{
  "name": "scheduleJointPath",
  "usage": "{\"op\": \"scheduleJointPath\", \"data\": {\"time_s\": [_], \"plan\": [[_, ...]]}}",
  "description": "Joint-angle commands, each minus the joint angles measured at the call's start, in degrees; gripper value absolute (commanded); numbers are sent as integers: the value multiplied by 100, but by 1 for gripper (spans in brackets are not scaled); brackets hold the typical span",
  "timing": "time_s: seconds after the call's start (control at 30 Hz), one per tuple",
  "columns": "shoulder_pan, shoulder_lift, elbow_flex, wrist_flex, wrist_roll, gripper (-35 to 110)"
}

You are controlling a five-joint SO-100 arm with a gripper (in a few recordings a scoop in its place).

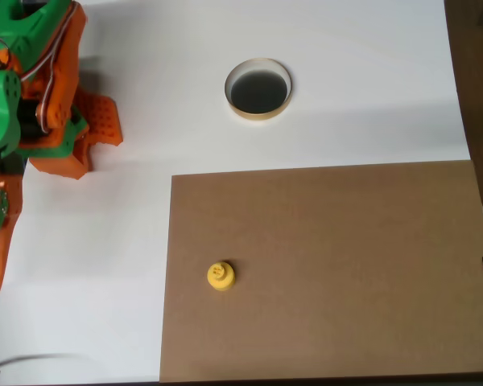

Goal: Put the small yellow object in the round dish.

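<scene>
In the overhead view, the small object point(220, 275) stands on a board point(330, 265) near its left edge. The round dish point(258, 88) sits on the surface point(370, 72) above the board, well apart. The arm point(32, 96) is at the far left.

- White table surface point(322, 129): matte and evenly lit, covering most of the overhead view.
- Brown cardboard sheet point(346, 273): flat, rectangular, lying on the white surface and filling the lower right part.
- Dark brown strip point(476, 72): runs along the right edge, beside the white surface.
- Light: soft and diffuse, with a faint grey band of shadow across the white surface above the cardboard.
</scene>
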State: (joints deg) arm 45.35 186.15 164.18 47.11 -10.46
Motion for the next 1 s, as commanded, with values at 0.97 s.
{"op": "scheduleJointPath", "data": {"time_s": [0.97], "plan": [[-1670, -5256, -4052, 844, 18, 25]]}}
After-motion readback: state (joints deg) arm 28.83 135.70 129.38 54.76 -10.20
